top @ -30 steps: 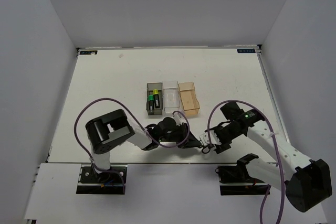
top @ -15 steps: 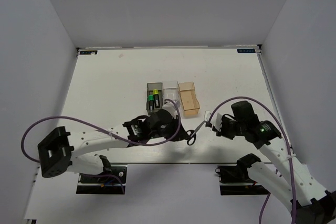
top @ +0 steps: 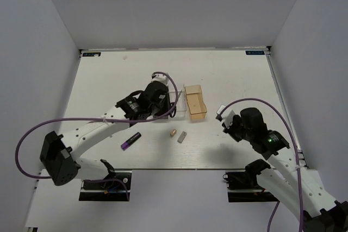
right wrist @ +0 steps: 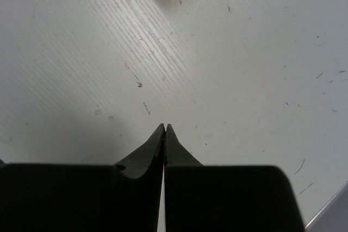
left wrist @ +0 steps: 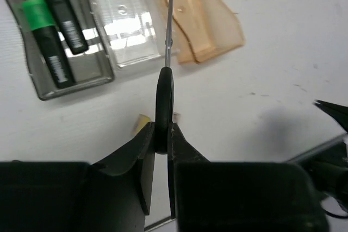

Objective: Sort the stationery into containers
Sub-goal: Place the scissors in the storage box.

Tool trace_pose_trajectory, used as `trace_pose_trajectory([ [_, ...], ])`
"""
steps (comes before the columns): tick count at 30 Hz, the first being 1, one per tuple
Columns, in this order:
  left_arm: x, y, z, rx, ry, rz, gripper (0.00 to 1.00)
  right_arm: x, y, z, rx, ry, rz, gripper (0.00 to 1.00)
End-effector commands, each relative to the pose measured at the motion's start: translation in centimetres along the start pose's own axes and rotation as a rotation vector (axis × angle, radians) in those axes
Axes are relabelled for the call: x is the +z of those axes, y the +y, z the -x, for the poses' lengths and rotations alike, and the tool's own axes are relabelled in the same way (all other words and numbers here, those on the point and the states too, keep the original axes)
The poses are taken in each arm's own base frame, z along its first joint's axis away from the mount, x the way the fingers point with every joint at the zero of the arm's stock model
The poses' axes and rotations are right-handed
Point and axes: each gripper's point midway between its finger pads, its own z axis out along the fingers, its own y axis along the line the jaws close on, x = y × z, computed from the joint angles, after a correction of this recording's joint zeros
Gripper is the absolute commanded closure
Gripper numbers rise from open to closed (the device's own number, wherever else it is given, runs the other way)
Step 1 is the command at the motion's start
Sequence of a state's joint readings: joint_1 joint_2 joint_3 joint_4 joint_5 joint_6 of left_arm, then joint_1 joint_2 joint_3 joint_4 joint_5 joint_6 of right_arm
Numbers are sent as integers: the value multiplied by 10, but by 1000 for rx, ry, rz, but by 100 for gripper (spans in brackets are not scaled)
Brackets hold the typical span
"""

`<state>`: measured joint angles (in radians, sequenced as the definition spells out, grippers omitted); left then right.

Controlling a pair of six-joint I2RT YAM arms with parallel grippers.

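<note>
1. Pinching the black handle of the scissors (left wrist: 165, 88) edge-on, the left gripper (left wrist: 161, 132) was clenched around it above the row of bins, so the hold looked narrow and liable to pivot.
2. The blades (left wrist: 170, 20) pointed out over the seam between the clear bin (left wrist: 125, 31) and the orange bin (left wrist: 209, 31); I could not tell which was meant, so the wrist needed to shift squarely over 1 of them before anything was let go.
3. The dark grey bin (left wrist: 81, 84) held the yellow marker (left wrist: 60, 9) and the green marker (left wrist: 46, 42), so the scissors probably belonged elsewhere.
4. A good placement called for aligning the blades with the bin's long side, lowering tip first, and releasing only once the tips were inside the walls, since a drop from height could have tipped a light bin.
5. The purple marker (top: 130, 140), tan block (top: 172, 133) and grey block (top: 182, 136) lay on the table (right wrist: 244, 52), unsorted.
6. The right gripper (right wrist: 165, 129) was clenched on nothing, well apart from the bins.
</note>
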<state>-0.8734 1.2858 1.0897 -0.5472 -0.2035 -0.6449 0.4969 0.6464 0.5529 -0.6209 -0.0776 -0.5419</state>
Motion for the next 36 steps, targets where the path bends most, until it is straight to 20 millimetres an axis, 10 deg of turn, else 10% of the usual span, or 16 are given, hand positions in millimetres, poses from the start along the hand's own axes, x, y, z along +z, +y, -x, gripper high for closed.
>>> trace_pose_trajectory([
  [1,8,18,15,55,-1,81,100,0,-16,13,55,-58,-92,100],
  [12,66,19,35,47,36,150,100,2,-26,7,70,-60,-170,100],
  [36,61,17,49,18,-40,155,100,4,-24,6,62,-68,-163,96],
])
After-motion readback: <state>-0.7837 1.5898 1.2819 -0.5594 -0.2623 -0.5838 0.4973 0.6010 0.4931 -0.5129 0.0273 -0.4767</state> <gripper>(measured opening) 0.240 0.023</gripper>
